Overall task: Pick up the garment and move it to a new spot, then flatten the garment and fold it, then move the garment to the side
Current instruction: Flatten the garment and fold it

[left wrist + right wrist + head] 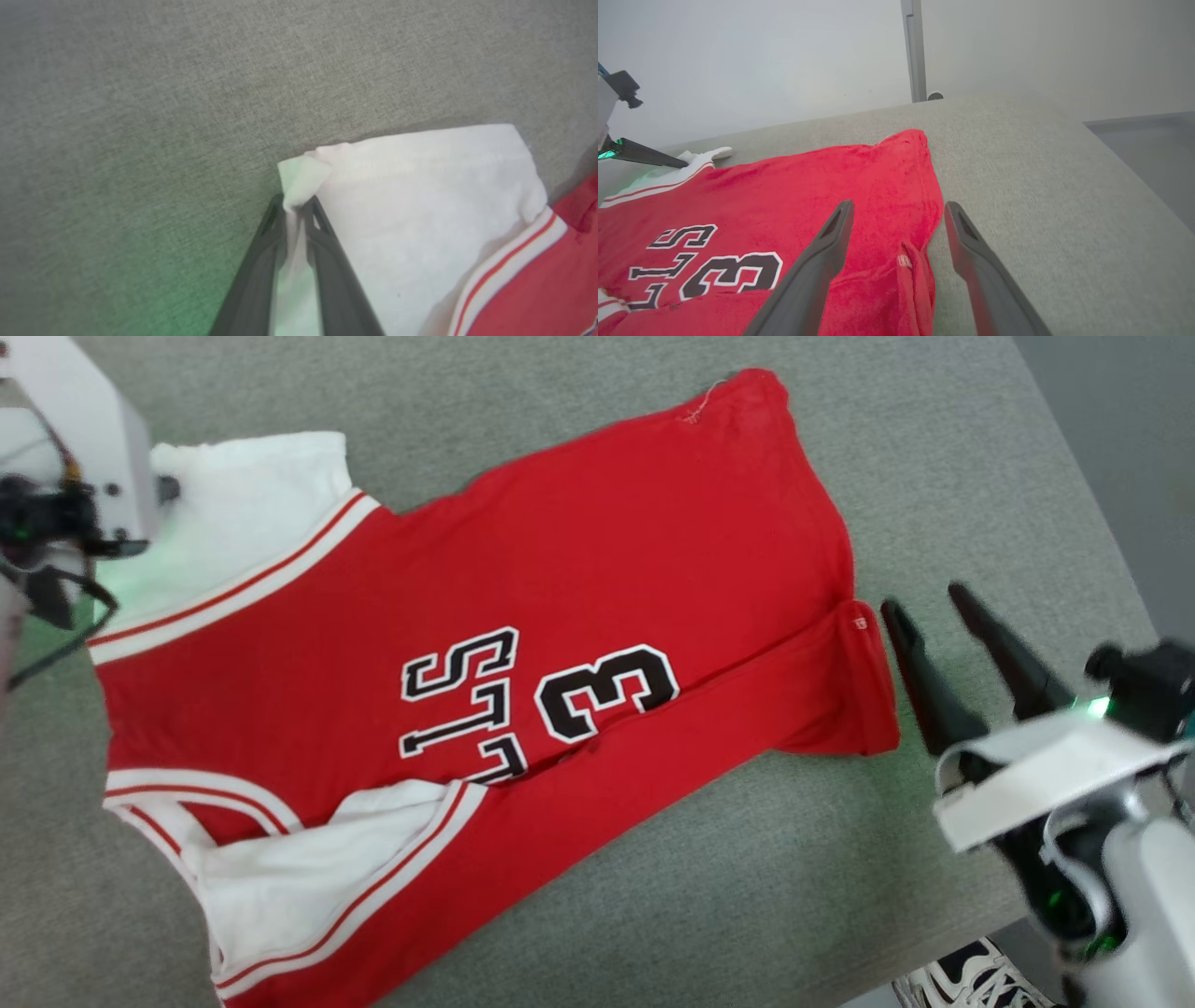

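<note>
Your left pincer (295, 205) nips only a thin corner of the white sleeve (420, 200), so it may slip free when you lift. The shirt (560, 569) lies spread mid-frame on the table (934, 429). Your right pincer (922, 597) gapes wide just beside its hem, at the frame's right.
</note>
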### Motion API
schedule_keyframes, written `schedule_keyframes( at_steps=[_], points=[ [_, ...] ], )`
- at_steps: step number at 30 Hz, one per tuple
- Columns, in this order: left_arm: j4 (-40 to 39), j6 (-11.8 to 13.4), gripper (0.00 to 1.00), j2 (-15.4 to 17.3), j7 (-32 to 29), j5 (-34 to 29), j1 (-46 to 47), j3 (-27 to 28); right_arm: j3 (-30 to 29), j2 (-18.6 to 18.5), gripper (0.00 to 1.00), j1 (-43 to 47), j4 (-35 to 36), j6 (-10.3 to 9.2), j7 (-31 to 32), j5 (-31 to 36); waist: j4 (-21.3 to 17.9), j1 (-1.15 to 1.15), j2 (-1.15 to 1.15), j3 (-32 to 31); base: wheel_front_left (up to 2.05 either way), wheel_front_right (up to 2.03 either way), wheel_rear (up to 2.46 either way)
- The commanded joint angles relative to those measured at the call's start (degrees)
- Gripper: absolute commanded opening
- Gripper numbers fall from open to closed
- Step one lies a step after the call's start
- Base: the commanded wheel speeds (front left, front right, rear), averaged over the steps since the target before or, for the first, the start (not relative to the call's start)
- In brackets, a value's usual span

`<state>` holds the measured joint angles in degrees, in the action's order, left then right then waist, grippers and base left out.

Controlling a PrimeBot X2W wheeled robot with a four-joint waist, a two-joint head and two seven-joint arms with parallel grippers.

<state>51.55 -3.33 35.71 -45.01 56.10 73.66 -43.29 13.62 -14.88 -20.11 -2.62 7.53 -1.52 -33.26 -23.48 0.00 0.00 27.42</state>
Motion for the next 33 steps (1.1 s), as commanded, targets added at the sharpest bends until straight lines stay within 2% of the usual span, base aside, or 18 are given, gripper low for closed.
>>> schedule_keyframes(
  at_steps=[1, 6, 8, 14, 18, 26, 33],
  points=[
    [1.26, -0.84, 0.00, -1.89, -0.04, -0.12, -2.11, -1.17, 0.38, -1.11, 1.00, -2.56, 0.58, -0.08, 1.45, -0.04, 0.80, 0.00, 0.00, 0.01, 0.00, 0.00, 0.00],
    [2.37, -2.34, 0.00, -4.24, 2.16, -0.20, -0.44, -1.52, 3.45, -5.02, 1.00, -12.65, -1.58, -0.08, 11.84, -2.17, 2.99, 0.00, 0.00, 0.69, 0.00, 0.00, 0.00],
    [2.44, -2.75, 0.00, -5.41, 2.78, -0.55, 0.59, -1.94, 4.22, -5.20, 1.00, -18.06, -4.48, -0.08, 16.23, -5.09, 4.14, 0.00, 0.00, 1.40, 0.00, 0.00, 0.00],
    [2.27, -3.68, 0.00, -8.95, 5.85, -0.70, 3.94, -2.35, 9.86, -8.08, 1.00, -33.60, -18.24, -0.08, 29.93, -8.44, 8.26, 0.00, 0.00, 4.11, 0.00, 0.00, 0.00],
    [2.36, -4.01, 0.00, -11.27, 6.65, -0.28, 6.11, -2.97, 12.18, -10.70, 1.00, -41.70, -27.20, -0.08, 36.02, -8.27, 11.26, 0.00, 0.00, 5.98, 0.00, 0.00, 0.00],
    [2.09, -4.05, 0.00, -13.70, 8.78, 0.04, 8.11, -5.25, 16.74, -11.01, 1.00, -50.37, -40.19, -0.08, 39.14, -8.55, 15.07, 0.00, 0.00, 8.43, 0.00, 0.00, 0.00],
    [0.82, -4.05, 0.00, -13.31, 9.29, 1.50, 7.59, -7.28, 19.44, -9.87, 1.00, -51.62, -47.18, -0.08, 39.00, -9.58, 15.68, 0.00, 0.00, 8.53, 0.00, 0.00, 0.00]
  ],
)
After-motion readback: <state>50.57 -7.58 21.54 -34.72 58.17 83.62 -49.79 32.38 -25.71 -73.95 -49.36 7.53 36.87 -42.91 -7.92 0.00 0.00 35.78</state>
